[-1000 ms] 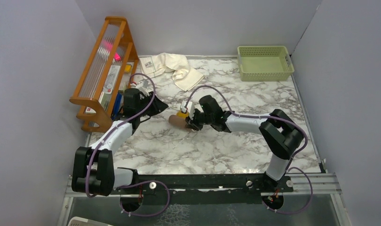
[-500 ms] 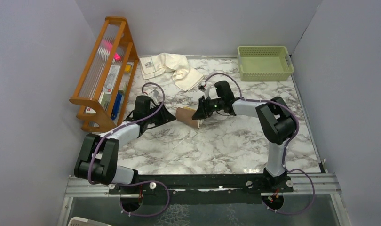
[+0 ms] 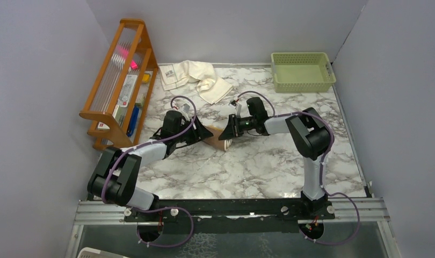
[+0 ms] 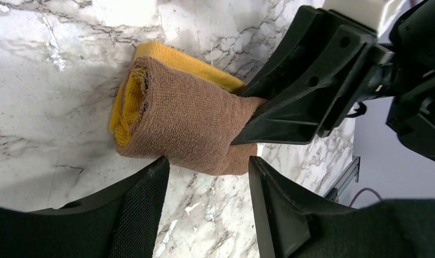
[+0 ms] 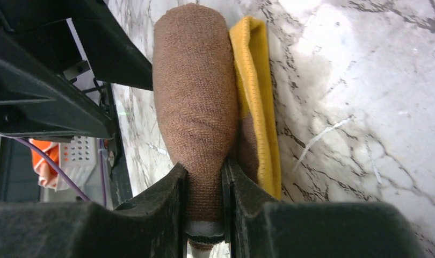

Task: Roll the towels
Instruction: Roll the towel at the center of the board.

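Note:
The brown towel lies rolled on the marble, its mustard-yellow reverse showing at one end. My right gripper is shut on one end of this roll, pinching the cloth flat between both fingers. My left gripper stands open just short of the roll's side, nothing between its fingers. Seen from above, the two grippers face each other across the roll. The cream towel, with a small printed label, lies crumpled at the back.
A wooden rack holding small items stands along the left wall. A pale green perforated basket sits at the back right corner. Grey walls close in both sides and the back.
My left gripper has moved right up to the roll and opened its jaws. The right gripper has kept its hold while the roll shifted slightly right and turned.

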